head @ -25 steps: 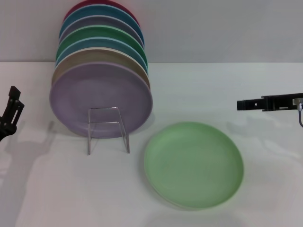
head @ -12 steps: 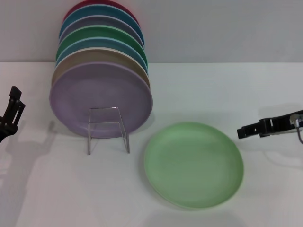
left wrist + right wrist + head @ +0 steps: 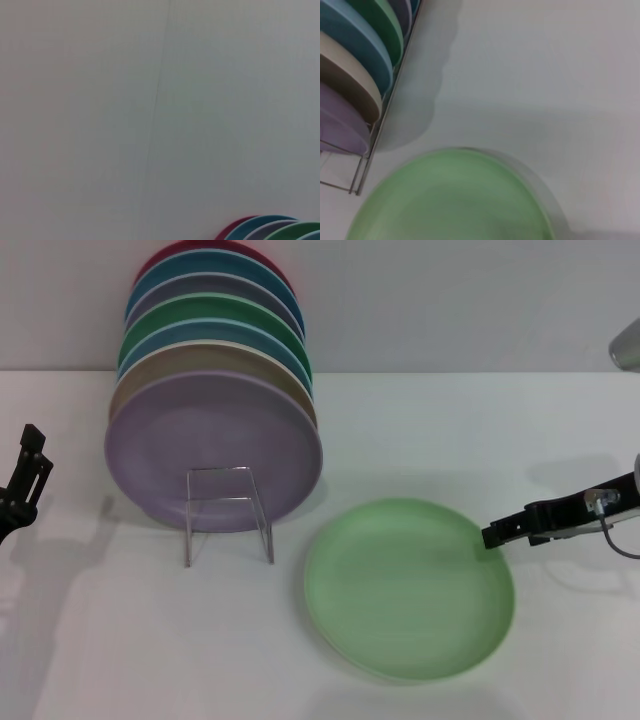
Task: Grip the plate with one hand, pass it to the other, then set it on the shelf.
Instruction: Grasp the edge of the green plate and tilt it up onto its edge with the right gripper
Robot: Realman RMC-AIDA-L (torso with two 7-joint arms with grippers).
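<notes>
the left end effector [image 3: 22,480] sits at the far left edge of the desk [image 3: 150,640], well apart from everything; whether its fingers are apart or together cannot be told. a row of upright coloured plates [image 3: 215,390] stands in the shelf [image 3: 228,513], a lilac plate [image 3: 213,448] at the front. the pale green plate [image 3: 408,588] lies flat on the desk, just right of the shelf. the right end effector [image 3: 492,535] reaches in from the right, its tip at the plate's right rim; its grip cannot be told.
</notes>
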